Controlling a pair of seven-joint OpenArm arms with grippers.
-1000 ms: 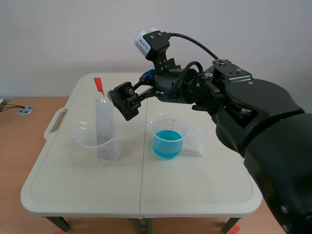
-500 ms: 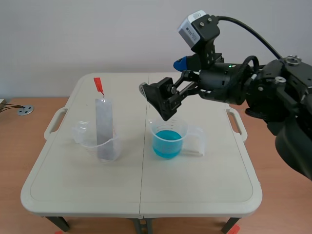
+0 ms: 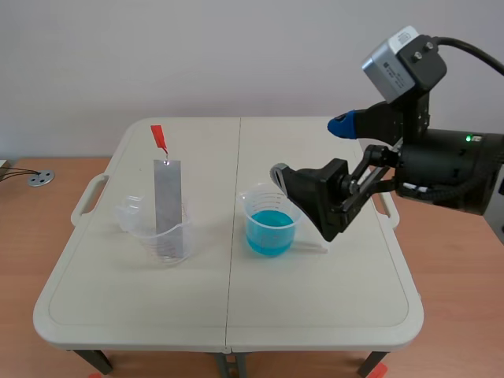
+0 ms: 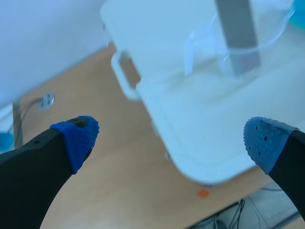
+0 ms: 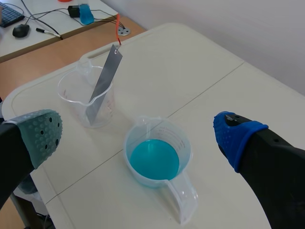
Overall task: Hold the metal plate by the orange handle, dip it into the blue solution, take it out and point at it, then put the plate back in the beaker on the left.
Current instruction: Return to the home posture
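the right gripper (image 3: 305,203) has pulled back from the orange handle (image 3: 160,139) and now hangs near the table's (image 3: 315,315) right edge, by the cup of blue solution (image 3: 270,234), fingers wide apart, holding nothing. the metal plate (image 3: 164,197) stands in the clear beaker (image 3: 134,223) near the left edge. the left gripper (image 4: 167,138) is spread apart too, off the table's left edge. the job looks about done.
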